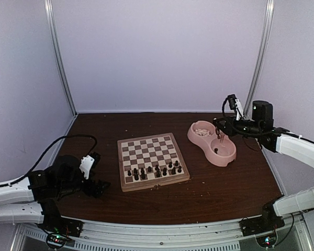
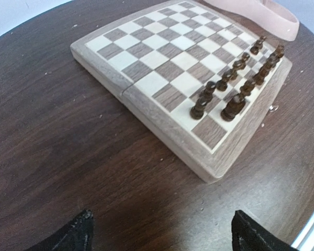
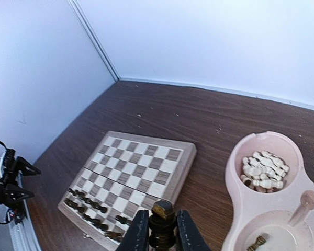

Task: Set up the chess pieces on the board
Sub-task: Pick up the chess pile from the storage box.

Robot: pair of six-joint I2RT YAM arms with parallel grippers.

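The board lies at the table's middle, with several dark chess pieces standing in its two nearest rows. My right gripper is shut on one dark chess piece, upright between the fingers. In the top view that gripper hangs over the pink double bowl, to the right of the board. My left gripper hangs low over the table, left of the board's near corner. It is open, and only bare wood lies between its fingertips. The left wrist view has the board and its dark pieces ahead.
The pink double bowl holds several cream-white pieces in its far compartment. One dark piece lies in the near one, beside a pink post. A black cable trails left of the board. White walls close the back and sides.
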